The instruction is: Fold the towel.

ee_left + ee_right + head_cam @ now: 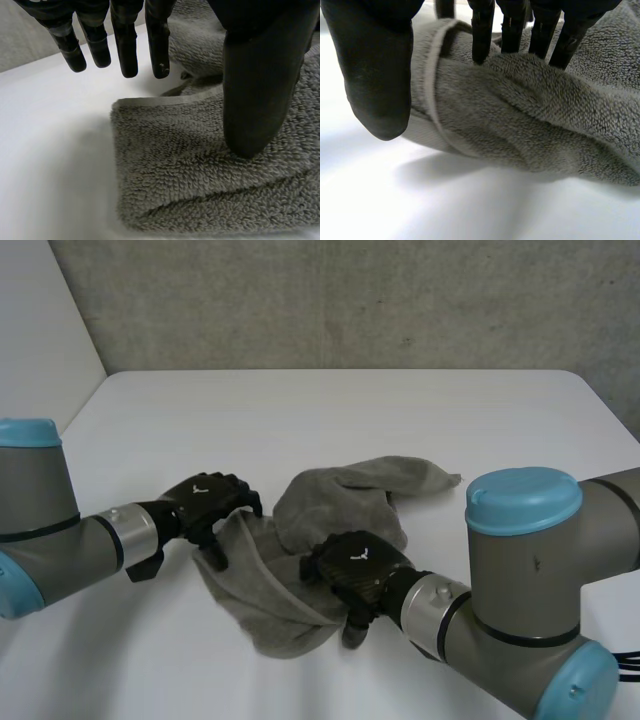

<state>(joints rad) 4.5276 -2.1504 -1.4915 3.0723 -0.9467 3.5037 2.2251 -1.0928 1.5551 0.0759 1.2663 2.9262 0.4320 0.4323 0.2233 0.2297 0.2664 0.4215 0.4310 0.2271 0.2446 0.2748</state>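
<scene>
The towel (330, 510) is grey and fluffy; it lies all bunched up on the white table (350, 410), about in the middle between the left and right edges and closer to the near edge than the far one; one floppy end points at the right edge.

My left hand (208, 502) is at the towel's left side; its fingers (125, 55) are straight and spread, and they hang over the bare table just past a flat corner of the towel; its thumb (257, 90) stands well apart from them with its tip down on the towel; nothing is pinched, so this hand is open.

My right hand (355, 565) sits on the near part of the towel, on the side toward the right edge; its fingers (482, 35) are straight and their tips poke into a thick rolled hump of towel; its thumb (375, 80) hangs just beside the hemmed edge of that hump, over the table; I cannot tell if the thumb touches the cloth; I see no squeeze, so this hand is open too.

My two hands are near each other, with a heap of towel between them.
</scene>
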